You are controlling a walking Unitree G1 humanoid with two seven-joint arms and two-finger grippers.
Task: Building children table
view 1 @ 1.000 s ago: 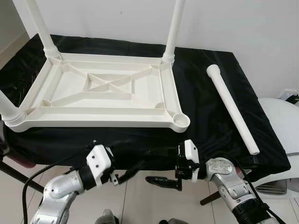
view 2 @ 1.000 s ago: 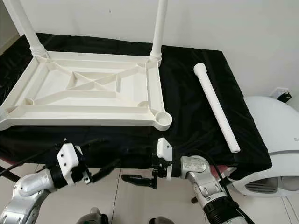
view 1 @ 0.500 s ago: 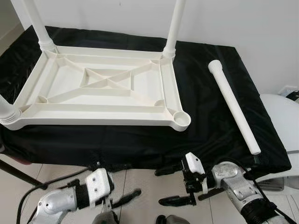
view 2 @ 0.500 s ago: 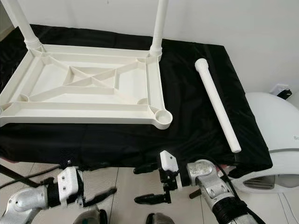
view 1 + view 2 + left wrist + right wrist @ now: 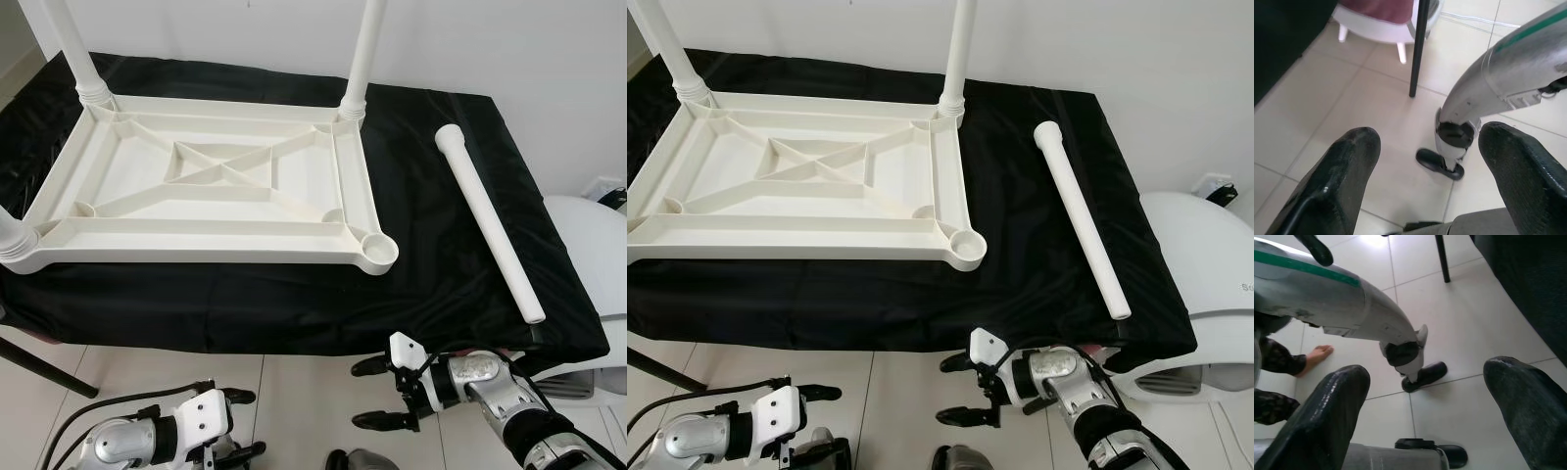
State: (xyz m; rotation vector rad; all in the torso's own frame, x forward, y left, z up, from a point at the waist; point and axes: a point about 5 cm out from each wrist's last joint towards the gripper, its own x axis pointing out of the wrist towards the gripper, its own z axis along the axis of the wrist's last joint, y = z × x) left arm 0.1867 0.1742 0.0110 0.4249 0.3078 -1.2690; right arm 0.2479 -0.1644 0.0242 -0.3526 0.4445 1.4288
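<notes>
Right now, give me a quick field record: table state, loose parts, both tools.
tabletop: white tabletop upside down on black cloth
legs fitted: three upright, two far corners and near-left
empty socket: near-right corner
loose leg: white leg lying on the cloth, right of the tabletop
left tool: open, low over the floor, holding nothing
right tool: open, below the cloth edge, holding nothing

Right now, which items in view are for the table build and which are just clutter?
For the job:
- upturned white tabletop, three legs fitted
- loose white leg on the black cloth
- empty corner socket

Lying about:
- white appliance at the right
- bare foot on the tiles
</notes>
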